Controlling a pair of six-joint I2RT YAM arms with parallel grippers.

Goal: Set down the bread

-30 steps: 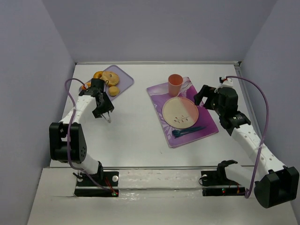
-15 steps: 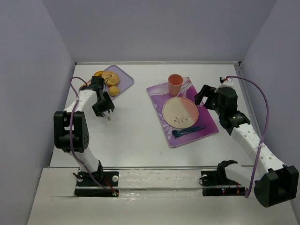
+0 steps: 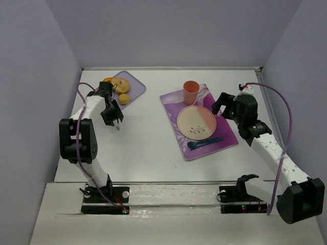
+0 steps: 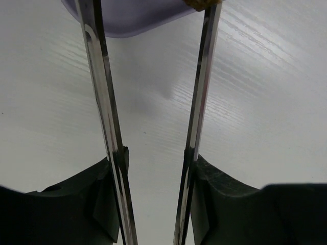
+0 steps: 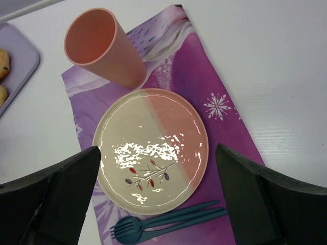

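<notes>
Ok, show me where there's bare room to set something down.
Free: the plate and the table between lavender tray and placemat. Crowded: that tray, with buns and the left gripper beside it. The cup and cutlery flank the plate.

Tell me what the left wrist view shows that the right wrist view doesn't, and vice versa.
Only left wrist: the left gripper, its thin fingers parted with nothing between them. Only right wrist: the orange cup, the plate, the purple placemat and the teal fork, framed by the open right gripper. Both: the white table and an edge of the lavender tray.
</notes>
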